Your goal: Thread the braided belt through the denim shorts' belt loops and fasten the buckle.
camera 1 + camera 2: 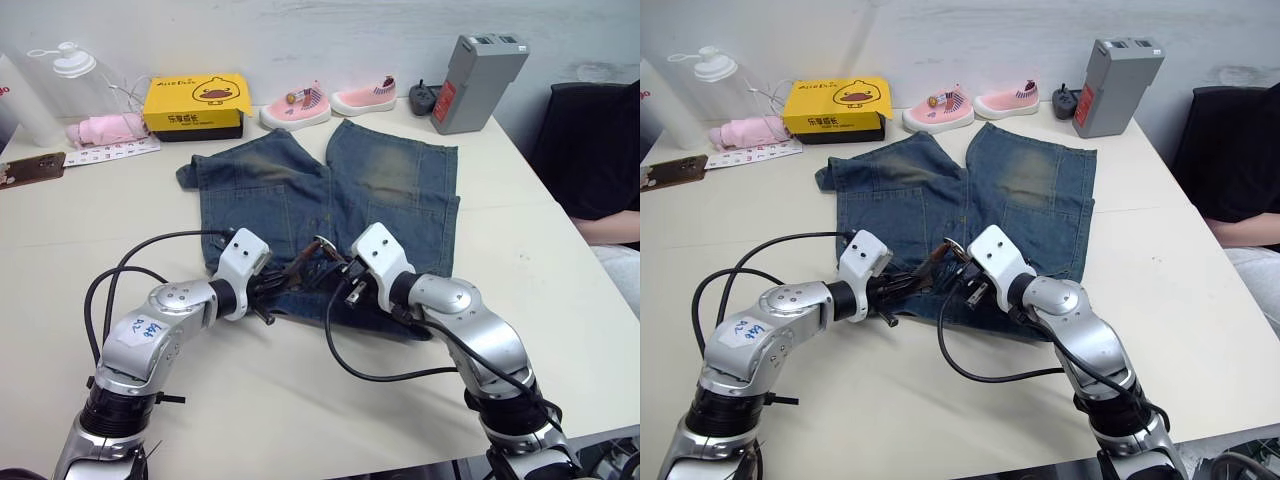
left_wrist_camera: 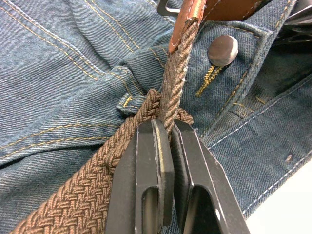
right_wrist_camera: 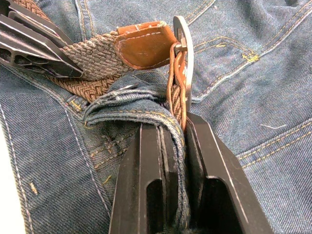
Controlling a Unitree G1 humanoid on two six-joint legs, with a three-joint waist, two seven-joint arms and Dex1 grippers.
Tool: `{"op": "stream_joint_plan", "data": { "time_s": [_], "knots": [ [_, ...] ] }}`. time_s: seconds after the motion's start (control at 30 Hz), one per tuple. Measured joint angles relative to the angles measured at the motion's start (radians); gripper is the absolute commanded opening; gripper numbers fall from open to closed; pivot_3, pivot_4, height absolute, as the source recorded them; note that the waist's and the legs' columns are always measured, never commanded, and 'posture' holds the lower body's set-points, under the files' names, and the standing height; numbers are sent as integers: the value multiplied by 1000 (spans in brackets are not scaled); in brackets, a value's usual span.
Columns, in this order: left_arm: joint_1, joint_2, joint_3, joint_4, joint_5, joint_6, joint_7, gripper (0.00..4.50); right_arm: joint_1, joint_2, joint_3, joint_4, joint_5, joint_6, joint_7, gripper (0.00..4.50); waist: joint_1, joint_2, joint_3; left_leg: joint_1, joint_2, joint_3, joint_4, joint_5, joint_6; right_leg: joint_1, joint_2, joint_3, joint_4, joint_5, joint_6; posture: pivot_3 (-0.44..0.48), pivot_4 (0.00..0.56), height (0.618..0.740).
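Observation:
The denim shorts [image 1: 330, 190] lie flat mid-table, waistband toward me. My left gripper [image 2: 170, 129] is shut on the braided belt [image 2: 97, 170], pinching the brown strap on edge just past a belt loop [image 2: 134, 100], near the metal button [image 2: 223, 49]. My right gripper [image 3: 173, 129] is shut on the belt's strap right below the buckle [image 3: 183, 53], with a fold of waistband denim caught between the fingers too. A tan leather end [image 3: 144, 46] lies against the buckle frame. Both grippers meet at the waistband centre [image 1: 310, 275]; most of the belt is hidden under them.
At the table's far edge stand a yellow box [image 1: 195, 103], two pink shoes [image 1: 295, 107], a grey battery case [image 1: 475, 80], a pink cloth [image 1: 105, 128] and a bottle [image 1: 70, 65]. A phone [image 1: 30, 168] lies at left. A person [image 1: 610, 230] sits at right.

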Motion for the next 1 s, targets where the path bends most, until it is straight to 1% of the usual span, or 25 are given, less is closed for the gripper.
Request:
{"op": "stream_joint_plan", "data": {
  "time_s": [0.23, 0.43, 0.5, 0.77, 0.83, 0.9, 1.0],
  "knots": [
    [2, 11, -2, -18, 0, 19, 9, 0, 0, -2, 0, -7, 13, 6, -10, 37, -1, 0, 0, 0, 0, 0, -1, 0, 0, 0, 0, 0, 0, 0, 0, 0, 150, 698],
    [-3, 11, -8, -18, 0, 23, 12, 0, 0, -34, 6, -20, 30, 6, -4, 37, 0, 0, 0, 0, 0, 0, -1, 0, 0, 0, 0, 0, 0, 0, 0, 0, 150, 698],
    [-13, 11, -23, -15, 0, 26, 13, 0, 0, -67, 29, -41, 30, 6, 4, 37, 0, 0, 0, 0, 0, -1, -1, 0, 0, 0, 0, 1, 0, 0, 0, 0, 150, 698],
    [-61, -1, -48, 18, 5, 34, 13, 0, -14, -109, 82, -48, 25, 4, 10, 37, 5, 0, 0, 2, -1, -1, 0, 0, 0, 1, -1, 0, -2, 0, 0, 0, 150, 698],
    [-71, -15, -51, 25, 15, 40, 15, 0, -20, -119, 101, -48, 18, 3, 16, 37, 8, 0, 0, 2, -1, -1, 1, 0, 0, 1, -1, 0, -3, 0, 0, 0, 150, 698],
    [-98, -41, -60, 55, 25, 41, 19, 0, -43, -151, 152, -46, 1, -3, 34, 37, 16, 0, -1, 3, -1, -1, 1, 0, 1, 2, -2, 1, -2, 0, 0, 0, 150, 698],
    [-121, -49, -82, 62, 40, 34, 12, 0, -50, -158, 162, -29, -5, -5, 43, 37, 24, 0, -1, 3, -1, 0, 1, 0, 1, 2, -2, 1, -2, 0, 0, 0, 150, 698]
  ]
}}
